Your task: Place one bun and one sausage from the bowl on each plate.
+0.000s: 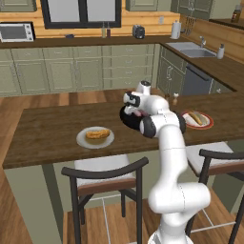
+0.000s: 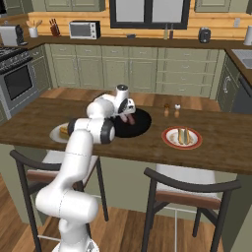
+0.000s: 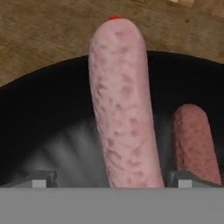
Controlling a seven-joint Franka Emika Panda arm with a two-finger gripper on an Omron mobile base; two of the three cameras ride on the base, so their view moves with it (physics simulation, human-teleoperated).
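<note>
While the gripper (image 3: 109, 181) hangs low over the bowl (image 3: 52, 113), its jaws stand wide apart with nothing clamped; the two finger tips (image 3: 41, 179) flank the near end of a sausage (image 3: 122, 109) without touching it, as far as the hand view shows. That sausage is pale pink, mottled, with rounded ends; it lies lengthwise between the tips, and its far end crosses the bowl's rim toward the wooden counter (image 1: 47, 128). A second, darker brownish sausage (image 3: 194, 140) lies in the bowl just to the right of it, shorter in view and partly behind the right tip. Progress is judged as partial: the red-rimmed plate (image 1: 208, 125), on the right of the counter, carries a bun (image 1: 200, 118) with something paler beside it, too small to identify; the pale plate (image 1: 81, 141), on the left, carries a golden-orange bun (image 1: 97, 134) and no sausage that can be made out. Remaining work, on this reading: grip the pink sausage and carry it to the pale plate; whether the right plate needs anything more cannot be told. From the base views, the arm covers part of the black bowl, which sits between the two plates.
</note>
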